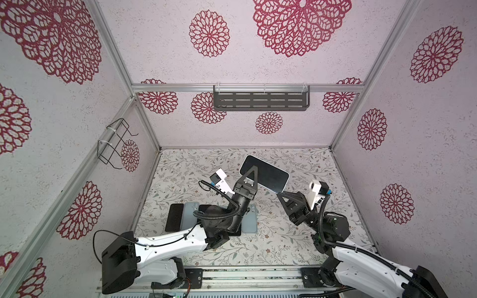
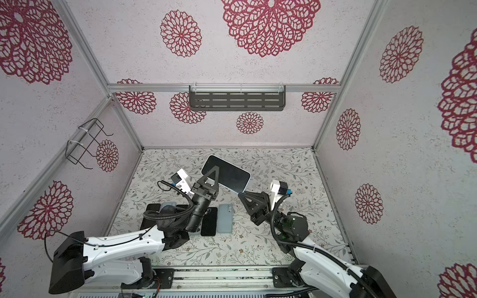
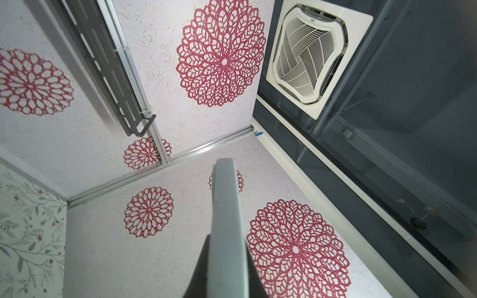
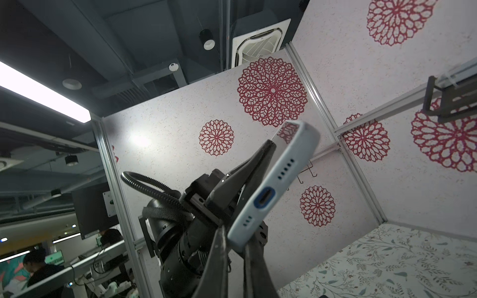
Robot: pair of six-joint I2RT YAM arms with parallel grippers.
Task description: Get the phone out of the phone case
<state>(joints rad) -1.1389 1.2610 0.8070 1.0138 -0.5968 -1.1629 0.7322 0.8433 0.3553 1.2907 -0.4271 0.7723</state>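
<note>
**Cased phone held in the air between two robot grippers**

The left gripper (image 1: 251, 172) is pressed together on one long side of the phone case (image 1: 285, 183), near its far end. One black triangular finger is laid across the dark screen of the phone (image 1: 269, 175). In the left wrist view the grey-blue edge of the case is seen rising from between two dark fingers (image 3: 197, 280).

The right gripper (image 1: 280, 193) is pinched on the near corner of the case, at the end that carries the charging port. In the right wrist view its fingers (image 4: 216, 260) are seen on either side of that corner. The port opening and two rows of small holes are shown along the short edge beside them.

The phone is seated in the case, and a pale rim is visible all round the screen. In both top views the pair is held tilted in the air, screen upward, above the far middle of the floral table (image 1: 296, 232).

Under the left arm, several flat phone-shaped pieces are laid side by side on the table and partly hidden by the arm. Among them are a black slab (image 2: 209, 222) and, just beside it, a pale blue slab (image 2: 225, 218).

A slotted grey shelf (image 1: 260, 101) is fixed to the back wall, and a black wire rack (image 1: 113, 144) to the left wall.
</note>
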